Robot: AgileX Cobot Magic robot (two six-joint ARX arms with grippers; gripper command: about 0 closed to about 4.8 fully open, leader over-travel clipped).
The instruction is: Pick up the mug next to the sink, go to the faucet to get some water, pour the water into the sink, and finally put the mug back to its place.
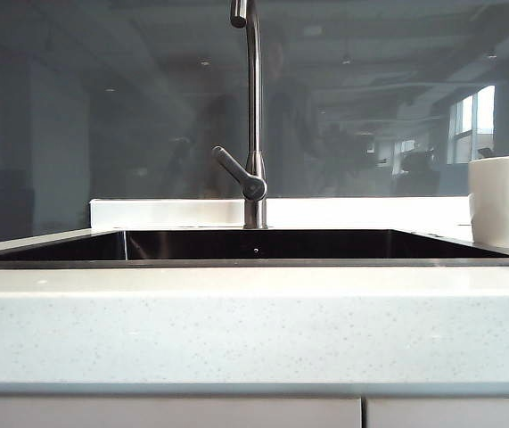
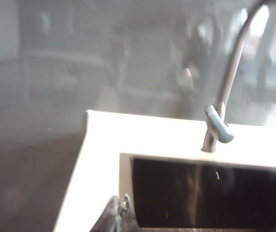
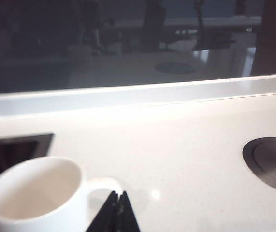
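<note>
Speckled white counter point(image 1: 236, 330) carries everything. Right fingers point(image 3: 114, 212), pressed together and empty, hover well above the height of the handle of the mug point(image 3: 36, 198), which stands beside the sink point(image 1: 254, 245). Left fingers point(image 2: 118, 217), also together, hang near the sink's corner. Glazed ceramic looks rigid, slippery, breakable; the handle or rim seems the best hold.
</note>
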